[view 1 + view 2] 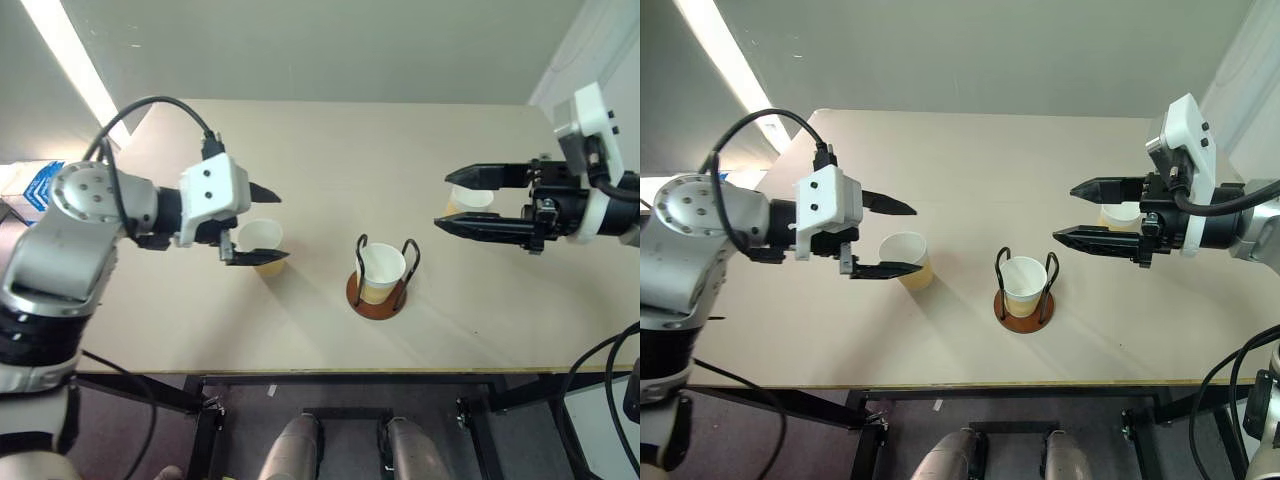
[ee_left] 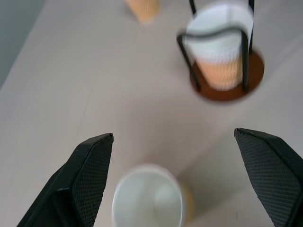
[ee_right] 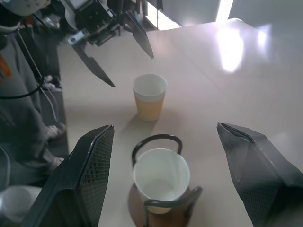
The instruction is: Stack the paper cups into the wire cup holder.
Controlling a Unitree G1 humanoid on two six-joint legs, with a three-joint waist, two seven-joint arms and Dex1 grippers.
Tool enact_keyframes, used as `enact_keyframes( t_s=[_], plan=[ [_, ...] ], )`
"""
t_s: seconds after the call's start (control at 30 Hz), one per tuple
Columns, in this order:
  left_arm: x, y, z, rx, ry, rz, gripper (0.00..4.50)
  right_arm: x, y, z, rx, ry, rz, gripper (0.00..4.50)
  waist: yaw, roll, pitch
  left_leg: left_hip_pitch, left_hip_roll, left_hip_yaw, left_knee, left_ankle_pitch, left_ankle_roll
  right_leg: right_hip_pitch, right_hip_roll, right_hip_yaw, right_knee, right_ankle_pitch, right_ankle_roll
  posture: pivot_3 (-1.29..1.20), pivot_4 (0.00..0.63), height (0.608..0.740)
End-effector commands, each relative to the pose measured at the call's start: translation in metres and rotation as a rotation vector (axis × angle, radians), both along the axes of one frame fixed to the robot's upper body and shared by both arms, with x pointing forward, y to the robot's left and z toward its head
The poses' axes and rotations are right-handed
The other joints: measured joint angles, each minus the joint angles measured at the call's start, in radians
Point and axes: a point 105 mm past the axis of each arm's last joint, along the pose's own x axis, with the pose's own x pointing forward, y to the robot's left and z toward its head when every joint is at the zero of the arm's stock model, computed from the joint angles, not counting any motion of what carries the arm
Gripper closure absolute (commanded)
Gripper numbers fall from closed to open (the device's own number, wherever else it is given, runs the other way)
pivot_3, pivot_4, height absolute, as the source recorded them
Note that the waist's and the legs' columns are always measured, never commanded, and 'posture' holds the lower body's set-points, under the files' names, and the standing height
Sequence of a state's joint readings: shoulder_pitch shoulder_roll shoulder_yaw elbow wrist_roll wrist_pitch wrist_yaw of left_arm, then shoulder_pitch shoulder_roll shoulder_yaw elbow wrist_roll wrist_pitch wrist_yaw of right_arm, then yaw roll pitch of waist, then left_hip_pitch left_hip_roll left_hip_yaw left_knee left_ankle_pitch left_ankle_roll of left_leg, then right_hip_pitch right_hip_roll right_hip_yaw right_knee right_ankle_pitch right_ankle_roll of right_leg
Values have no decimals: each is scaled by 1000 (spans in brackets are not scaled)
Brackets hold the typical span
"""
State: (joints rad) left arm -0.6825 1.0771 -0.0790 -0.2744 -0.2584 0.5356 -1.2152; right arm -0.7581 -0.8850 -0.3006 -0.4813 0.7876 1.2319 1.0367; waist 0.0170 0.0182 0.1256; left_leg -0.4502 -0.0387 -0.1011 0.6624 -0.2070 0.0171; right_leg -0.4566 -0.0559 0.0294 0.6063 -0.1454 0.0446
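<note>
So one cup (image 1: 381,272) is already sitting in the holder (image 1: 378,296), roughly mid-counter (image 1: 330,150), upright between the two wire loops with its mouth up. Two more to go, I'd say: one cup (image 1: 908,259) stands on the counter to the holder's left, and another cup (image 1: 1121,214) is on the right side, partly hidden behind the right arm's fingers.

Left end effector (image 1: 254,225) hangs above and just beside the left cup, fingers spread wide, nothing between them. From its wrist cam the cup's open mouth sits right down between the two fingers. Right end effector (image 1: 1077,212) is also spread apart and empty, pointing in toward the holder from the right, hovering clear of the counter.

My read: we're between placements, and the left cup looks like the next pick. That needs the left arm to drop so the fingers straddle the cup wall below the rim, pinch gently (thin paper crushes easily), lift, carry it over the holder and lower it straight down into the seated cup.

All three cups stand upright, long axis vertical, wide mouth up, narrow base down, so they're oriented right for nesting, no flipping needed.
</note>
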Motion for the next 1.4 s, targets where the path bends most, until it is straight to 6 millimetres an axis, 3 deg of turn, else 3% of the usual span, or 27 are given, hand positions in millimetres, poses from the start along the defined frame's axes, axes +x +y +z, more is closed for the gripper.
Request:
enact_keyframes(
  t_s=[0.03,0.33,0.73,0.83,1.0,1.2,1.4],
  plan=[
    [2,9,-6,105,-16,65,0,-7,1,10,35,-37,18,833,0,0,0,0,0,0,0,0,0,0,0,0,1,0,-1,0,150,740],
    [15,25,-36,220,35,129,0,-10,10,12,47,-34,65,833,-1,0,0,-1,0,-2,0,-2,-4,-3,0,0,4,-2,-5,0,150,740],
    [40,12,-51,264,37,63,0,-10,9,15,37,-62,27,833,1,0,0,-3,0,-2,0,-2,-4,-4,0,-1,3,-3,-5,0,150,740],
    [41,5,-59,265,55,21,624,-10,8,14,38,-67,14,775,1,0,0,-3,0,-2,0,-2,-4,-4,0,-1,4,-3,-4,0,150,740],
    [41,2,-65,256,98,-11,2418,-10,6,16,52,-85,-5,775,1,0,0,-3,0,-2,0,-2,-3,-4,0,-1,4,-2,-3,0,150,740],
    [40,-1,-58,230,128,-42,4481,-5,1,27,166,-140,-28,775,2,0,0,-3,0,-2,1,-1,-2,-4,0,-1,4,-2,-2,0,150,740],
    [42,1,-44,217,127,-62,4481,-14,-3,12,151,-121,-2,775,6,-1,-1,-3,0,-3,1,-1,-1,-4,0,-2,3,-1,-1,0,150,740]
  ],
)
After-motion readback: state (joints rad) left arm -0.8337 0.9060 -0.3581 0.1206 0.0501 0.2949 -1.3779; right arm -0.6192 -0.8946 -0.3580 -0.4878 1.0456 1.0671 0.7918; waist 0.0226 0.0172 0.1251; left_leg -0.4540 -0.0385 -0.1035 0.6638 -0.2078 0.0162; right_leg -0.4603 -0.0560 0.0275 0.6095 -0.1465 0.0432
